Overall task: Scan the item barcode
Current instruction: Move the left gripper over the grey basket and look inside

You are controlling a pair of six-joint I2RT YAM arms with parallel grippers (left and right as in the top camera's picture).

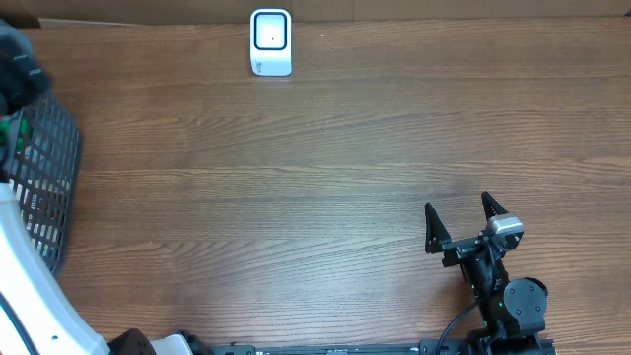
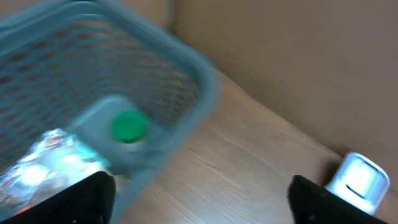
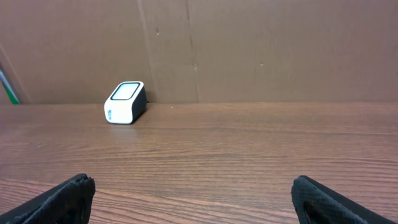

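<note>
The white barcode scanner [image 1: 270, 41] stands at the table's far edge; it also shows in the right wrist view, scanner [image 3: 124, 102], and blurred in the left wrist view, scanner [image 2: 359, 180]. A grey mesh basket [image 1: 44, 187] sits at the left edge. Inside the basket [image 2: 186, 81] lie a green-capped item [image 2: 129, 126] and a silvery foil packet [image 2: 43, 165]. My left gripper [image 2: 202, 199] hovers open above the basket's far end, holding nothing; its view is motion-blurred. My right gripper [image 1: 458, 222] rests open low on the right, far from the scanner, with only bare wood between the fingers of the gripper [image 3: 194, 199].
A brown cardboard wall [image 3: 249, 50] runs along the back of the wooden table [image 1: 325, 168]. The white left arm [image 1: 30, 286] reaches up along the left edge beside the basket.
</note>
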